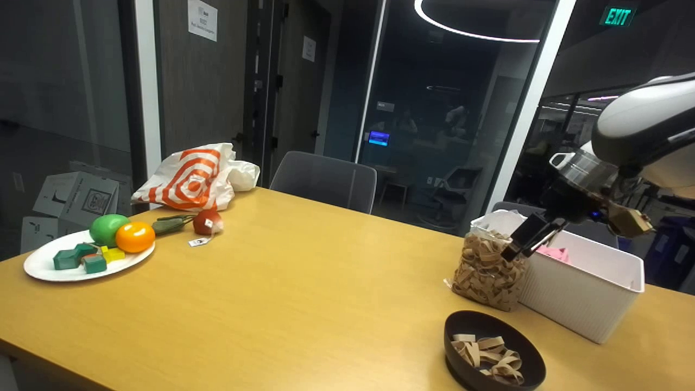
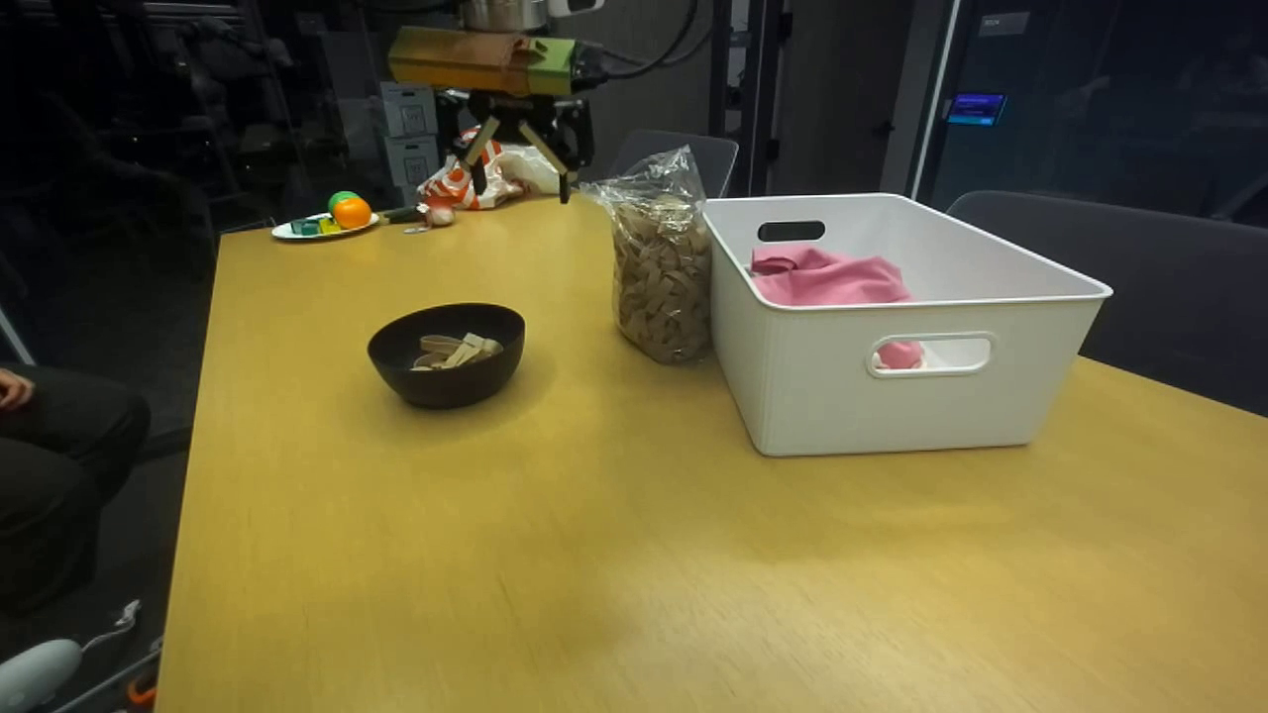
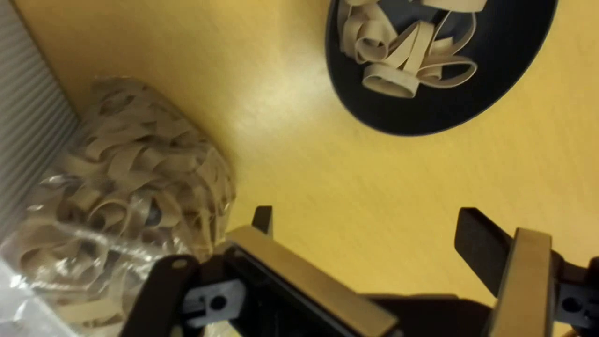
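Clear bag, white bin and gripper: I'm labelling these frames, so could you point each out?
Clear bag (image 2: 662, 279): in an exterior view, on its filled middle.
White bin (image 2: 897, 411): in an exterior view, on its outer wall.
Gripper (image 3: 366, 223): in the wrist view, midway between its fingertips.

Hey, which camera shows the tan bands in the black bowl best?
The wrist view: the tan bands look largest there and single loops stand out, though the picture's top edge crops some. Both exterior views show them smaller but uncropped, inside the black bowl.
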Available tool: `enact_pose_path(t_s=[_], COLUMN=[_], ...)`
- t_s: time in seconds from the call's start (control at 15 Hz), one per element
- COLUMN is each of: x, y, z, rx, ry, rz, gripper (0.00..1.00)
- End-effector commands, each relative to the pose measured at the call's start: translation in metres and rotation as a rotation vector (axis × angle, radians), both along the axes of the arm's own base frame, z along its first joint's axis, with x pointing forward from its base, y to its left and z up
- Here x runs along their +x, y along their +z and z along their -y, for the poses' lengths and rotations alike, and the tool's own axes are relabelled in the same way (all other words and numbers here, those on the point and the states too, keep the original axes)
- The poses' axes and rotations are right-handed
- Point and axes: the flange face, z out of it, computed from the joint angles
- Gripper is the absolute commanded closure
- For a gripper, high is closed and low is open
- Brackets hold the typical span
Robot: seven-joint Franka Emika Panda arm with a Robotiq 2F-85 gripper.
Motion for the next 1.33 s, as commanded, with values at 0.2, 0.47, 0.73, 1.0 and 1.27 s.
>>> enact_pose_path(t_s=[0.2, 0.47, 0.73, 1.0, 1.27], x=[-0.049, -0.063, -0.072, -0.073, -0.074], y=[-0.07, -0.108, -0.133, -0.148, -0.155], z=[-0.032, -0.037, -0.03, -0.032, -0.035], rx=[-0.043, -0.136, -0.216, -0.248, -0.257], ry=[0.059, 0.1, 0.139, 0.171, 0.182], rz=[0.044, 0.116, 0.106, 0.072, 0.061], gripper=[0.0, 0.0, 0.0, 0.0, 0.0])
